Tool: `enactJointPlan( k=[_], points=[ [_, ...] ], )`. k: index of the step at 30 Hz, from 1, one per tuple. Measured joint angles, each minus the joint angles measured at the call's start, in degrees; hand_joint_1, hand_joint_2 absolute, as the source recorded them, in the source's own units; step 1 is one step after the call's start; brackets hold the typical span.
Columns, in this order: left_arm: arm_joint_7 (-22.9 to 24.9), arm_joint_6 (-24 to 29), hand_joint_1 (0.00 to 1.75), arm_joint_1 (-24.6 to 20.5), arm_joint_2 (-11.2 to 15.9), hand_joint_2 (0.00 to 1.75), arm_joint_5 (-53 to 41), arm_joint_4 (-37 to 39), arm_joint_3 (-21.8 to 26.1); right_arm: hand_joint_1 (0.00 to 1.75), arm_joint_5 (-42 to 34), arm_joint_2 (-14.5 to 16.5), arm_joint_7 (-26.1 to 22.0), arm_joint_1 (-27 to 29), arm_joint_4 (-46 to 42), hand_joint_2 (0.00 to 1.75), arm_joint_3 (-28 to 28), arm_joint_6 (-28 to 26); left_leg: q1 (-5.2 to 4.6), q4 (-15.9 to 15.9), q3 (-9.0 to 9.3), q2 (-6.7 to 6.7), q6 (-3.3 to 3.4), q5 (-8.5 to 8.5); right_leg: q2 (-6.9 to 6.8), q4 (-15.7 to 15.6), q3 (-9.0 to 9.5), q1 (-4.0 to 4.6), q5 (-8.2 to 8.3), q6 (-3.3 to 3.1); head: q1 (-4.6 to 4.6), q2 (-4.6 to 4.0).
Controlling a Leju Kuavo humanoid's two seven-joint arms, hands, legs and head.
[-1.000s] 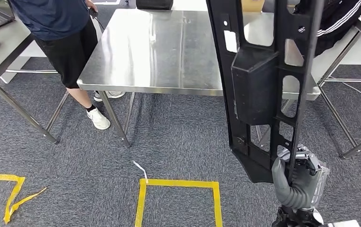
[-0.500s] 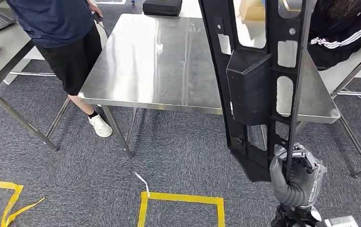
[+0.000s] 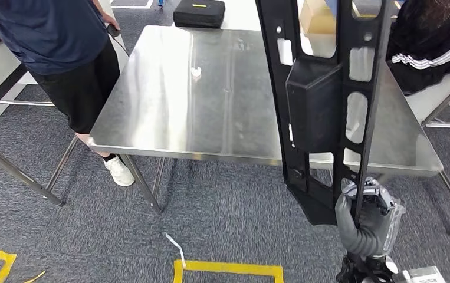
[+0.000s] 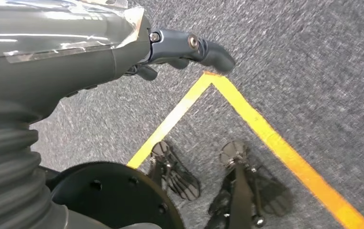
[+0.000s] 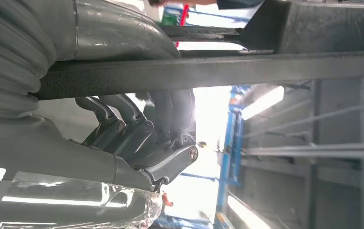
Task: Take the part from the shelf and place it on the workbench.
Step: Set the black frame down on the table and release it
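Note:
A long black plastic part (image 3: 322,100) with cut-out windows stands upright in front of me on the right, rising past the top of the head view. My right hand (image 3: 367,221) grips its lower edge, fingers wrapped around the bar; in the right wrist view the fingers (image 5: 137,126) close on the same black part (image 5: 208,71). Beyond it lies the steel workbench (image 3: 204,94), its near edge just behind the part. My left hand (image 4: 189,47) hangs over the carpet with nothing in it, its fingers held loosely apart.
A person (image 3: 63,53) in a dark shirt and shorts stands at the workbench's left corner. A black case (image 3: 199,13) lies at the far edge. Another person's striped sleeve (image 3: 429,47) shows at the right. Yellow tape (image 3: 228,270) marks the grey carpet.
The camera has advanced toward the workbench: the table looms larger and nearer, and the tape square slid down. The part stays upright in my right hand.

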Motion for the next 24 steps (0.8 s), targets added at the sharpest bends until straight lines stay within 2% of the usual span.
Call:
enactJointPlan(
  k=[1, 2, 3, 4, 5, 6, 7, 8, 9, 10, 11, 12, 13, 14, 15, 16, 17, 18, 19, 20, 21, 22, 23, 24],
  points=[
    [-0.10, -0.02, 0.00, -0.01, -0.02, 1.75, 0.01, -0.01, 0.00, 1.75, 0.07, 0.01, -0.01, -0.05, -0.01, 1.75, 0.02, 0.02, -0.08, -0.25, 0.80, -0.18, 0.60, -0.06, -0.03, 1.08, 0.03, -0.01, 0.57, 0.68, 0.14, 0.00],
    [-0.21, -0.05, 0.00, -0.01, -0.04, 1.75, 0.01, -0.01, 0.00, 1.75, 0.14, 0.00, -0.03, -0.07, -0.01, 1.75, 0.03, 0.02, -0.11, -0.52, 1.68, -0.29, 1.26, -0.25, -0.03, 3.74, -0.89, -0.02, 1.59, 1.25, 0.17, 0.00],
    [-0.32, -0.09, 0.00, -0.04, -0.05, 1.75, 0.01, -0.02, -0.01, 1.75, 0.19, -0.02, -0.05, -0.07, 0.02, 1.75, 0.04, 0.03, -0.18, -0.67, 2.66, -0.33, 1.93, -0.57, -0.05, 7.19, -2.95, -0.03, 2.30, 1.51, 0.25, -0.01],
    [-0.41, -0.11, 0.00, -0.07, -0.07, 1.75, 0.01, -0.02, -0.01, 1.75, 0.19, -0.03, -0.07, -0.04, 0.07, 1.75, 0.05, 0.03, -0.24, -0.83, 3.51, -0.43, 2.45, -1.20, -0.09, 11.14, -5.65, -0.04, 2.19, 1.34, 0.34, -0.01],
    [-0.50, -0.13, 0.00, -0.10, -0.10, 1.75, 0.02, -0.03, -0.01, 1.75, 0.20, -0.06, -0.08, -0.03, 0.10, 1.75, 0.06, 0.02, -0.38, -0.89, 4.41, -0.53, 2.81, -1.99, -0.11, 14.76, -8.65, 0.11, 1.13, 0.90, 0.42, -0.01],
    [-0.62, -0.14, 0.00, -0.11, -0.12, 1.75, 0.04, -0.03, -0.01, 1.75, 0.20, -0.10, -0.09, 0.00, 0.15, 1.75, 0.07, 0.02, -0.51, -0.94, 5.27, -0.73, 3.04, -2.80, -0.11, 17.10, -11.28, 0.25, -0.84, 0.29, 0.46, 0.00],
    [-0.75, -0.17, 0.00, -0.11, -0.14, 1.75, 0.05, -0.04, -0.01, 1.75, 0.21, -0.16, -0.09, 0.04, 0.20, 1.75, 0.07, 0.01, -0.66, -0.97, 6.32, -0.99, 3.18, -3.71, -0.11, 18.15, -13.53, 0.40, -3.38, -0.30, 0.50, 0.01],
    [-0.92, -0.22, 0.00, -0.10, -0.15, 1.75, 0.07, -0.04, 0.00, 1.75, 0.25, -0.21, -0.09, 0.11, 0.23, 1.75, 0.07, -0.02, -0.83, -0.98, 7.49, -1.27, 3.27, -4.66, -0.11, 17.80, -15.17, 0.51, -5.55, -0.66, 0.51, 0.01],
    [-1.11, -0.29, 0.00, -0.10, -0.15, 1.75, 0.08, -0.04, -0.01, 1.75, 0.28, -0.26, -0.09, 0.19, 0.26, 1.75, 0.07, -0.08, -1.01, -0.98, 8.77, -1.52, 3.32, -5.65, -0.12, 16.15, -16.16, 0.56, -6.48, -0.63, 0.52, 0.01],
    [-1.27, -0.37, 0.00, -0.09, -0.16, 1.75, 0.08, -0.05, -0.01, 1.75, 0.35, -0.28, -0.09, 0.29, 0.27, 1.75, 0.07, -0.17, -1.20, -1.01, 10.12, -1.70, 3.34, -6.70, -0.13, 13.54, -16.77, 0.65, -5.61, -0.25, 0.55, 0.01],
    [-1.40, -0.42, 0.00, -0.04, -0.20, 1.75, 0.08, -0.05, -0.02, 1.75, 0.41, -0.30, -0.09, 0.43, 0.27, 1.75, 0.07, -0.25, -1.33, -1.05, 11.23, -1.80, 3.35, -7.72, -0.17, 10.52, -17.08, 0.82, -2.09, 0.32, 0.55, 0.01],
    [-1.50, -0.45, 0.00, -0.01, -0.25, 1.75, 0.07, -0.08, -0.03, 1.75, 0.46, -0.31, -0.10, 0.62, 0.26, 1.75, 0.08, -0.34, -1.47, -1.06, 12.39, -1.89, 3.26, -8.77, -0.29, 7.63, -17.12, 1.04, 2.38, 0.70, 0.43, 0.01],
    [-1.56, -0.46, 0.00, 0.02, -0.33, 1.75, 0.05, -0.10, -0.04, 1.75, 0.56, -0.31, -0.10, 0.78, 0.25, 1.75, 0.09, -0.44, -1.53, -1.18, 13.17, -1.94, 3.05, -9.70, -0.39, 5.57, -16.82, 1.42, 6.34, 0.66, 0.34, 0.01],
    [-1.62, -0.47, 0.00, 0.03, -0.41, 1.75, 0.05, -0.14, -0.05, 1.75, 0.69, -0.31, -0.10, 0.90, 0.15, 1.75, 0.09, -0.54, -1.53, -1.18, 14.02, -1.95, 2.78, -10.32, -0.40, 4.26, -16.46, 1.74, 9.09, 0.15, 0.19, 0.01],
    [-1.70, -0.48, 0.00, -0.02, -0.46, 1.75, 0.05, -0.17, -0.07, 1.75, 0.87, -0.32, -0.08, 0.91, 0.06, 1.75, 0.09, -0.67, -1.50, -1.03, 14.76, -1.91, 2.46, -10.55, -0.38, 3.57, -15.82, 1.95, 9.73, -0.73, 0.13, 0.01],
    [-1.77, -0.48, 0.00, -0.09, -0.49, 1.75, 0.07, -0.21, -0.08, 1.75, 1.09, -0.31, -0.03, 0.86, -0.03, 1.75, 0.11, -0.78, -1.41, -0.41, 14.84, -1.78, 2.17, -10.45, -0.23, 3.17, -14.78, 1.85, 9.44, -1.61, 0.17, 0.01],
    [-1.86, -0.48, 0.00, -0.18, -0.49, 1.75, 0.08, -0.24, -0.10, 1.75, 1.28, -0.29, 0.02, 0.79, -0.12, 1.75, 0.13, -0.86, -1.34, 1.30, 14.47, -1.63, 1.96, -9.92, -0.10, 2.65, -13.73, 1.58, 9.14, -2.32, 0.13, 0.01],
    [-1.93, -0.47, 0.00, -0.27, -0.48, 1.75, 0.08, -0.27, -0.14, 1.75, 1.46, -0.26, 0.06, 0.72, -0.14, 1.75, 0.17, -0.90, -1.24, 4.09, 12.97, -1.49, 1.73, -9.42, -0.07, 2.21, -12.53, 1.29, 8.77, -2.92, 0.08, 0.01],
    [-1.97, -0.46, 0.00, -0.33, -0.48, 1.75, 0.09, -0.29, -0.18, 1.75, 1.60, -0.22, 0.11, 0.70, -0.16, 1.75, 0.22, -0.92, -1.13, 7.56, 10.76, -1.41, 1.47, -9.36, -0.04, 1.78, -11.36, 1.00, 8.36, -3.35, -0.03, 0.01],
    [-2.00, -0.45, 0.00, -0.33, -0.48, 1.75, 0.11, -0.30, -0.21, 1.75, 1.70, -0.21, 0.16, 0.68, -0.18, 1.75, 0.25, -0.92, -0.95, 11.10, 8.16, -1.35, 1.14, -10.02, -0.04, 1.47, -10.50, 0.96, 7.84, -3.64, -0.11, 0.01],
    [-2.01, -0.43, 0.00, -0.31, -0.48, 1.75, 0.13, -0.32, -0.23, 1.75, 1.78, -0.20, 0.21, 0.67, -0.19, 1.75, 0.27, -0.92, -0.71, 13.85, 5.43, -1.33, 0.75, -11.75, 0.00, 1.23, -9.66, 0.85, 7.21, -3.75, -0.15, 0.01],
    [-2.01, -0.42, 0.00, -0.29, -0.48, 1.75, 0.15, -0.34, -0.24, 1.75, 1.81, -0.20, 0.25, 0.67, -0.19, 1.75, 0.28, -0.92, -0.46, 15.32, 3.14, -1.28, 0.34, -14.03, 0.09, 1.07, -8.80, 0.68, 6.51, -3.63, -0.14, 0.01],
    [-2.01, -0.41, 0.00, -0.27, -0.48, 1.75, 0.16, -0.37, -0.25, 1.75, 1.82, -0.18, 0.27, 0.68, -0.19, 1.75, 0.28, -0.92, -0.20, 15.52, 1.35, -1.18, -0.07, -16.14, 0.22, 0.98, -7.77, 0.45, 5.68, -3.39, -0.14, 0.01],
    [-2.01, -0.41, 0.00, -0.26, -0.48, 1.75, 0.16, -0.40, -0.26, 1.75, 1.83, -0.16, 0.28, 0.68, -0.19, 1.75, 0.29, -0.92, 0.06, 14.33, 0.21, -1.04, -0.47, -17.14, 0.35, 0.94, -6.59, 0.15, 4.71, -3.09, -0.15, 0.01]
  ],
)
